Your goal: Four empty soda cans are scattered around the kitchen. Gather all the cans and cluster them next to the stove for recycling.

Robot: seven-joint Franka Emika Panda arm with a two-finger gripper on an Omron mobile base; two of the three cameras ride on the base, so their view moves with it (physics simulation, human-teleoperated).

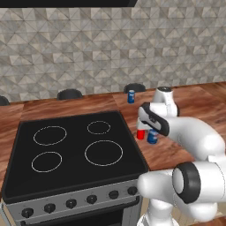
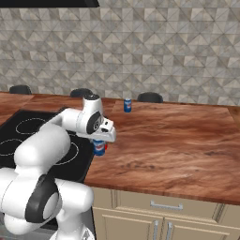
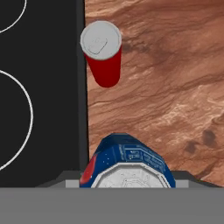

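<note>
My gripper (image 1: 151,131) (image 2: 100,140) is shut on a blue soda can (image 1: 152,137) (image 2: 99,147) (image 3: 127,161), held upright at the wooden counter just right of the stove (image 1: 79,150) (image 3: 39,87). Whether the can rests on the counter I cannot tell. A red soda can (image 1: 140,134) (image 3: 104,57) stands upright close beside it, right at the black cooktop's edge. Another blue soda can (image 1: 131,96) (image 2: 127,105) stands at the back of the counter near the wall.
The reddish-brown counter (image 2: 178,140) stretches wide to the right of the stove. Dark stool seats (image 1: 69,93) (image 2: 150,97) show behind the counter's far edge under the tiled wall. Beige drawers (image 2: 164,206) sit below the counter front.
</note>
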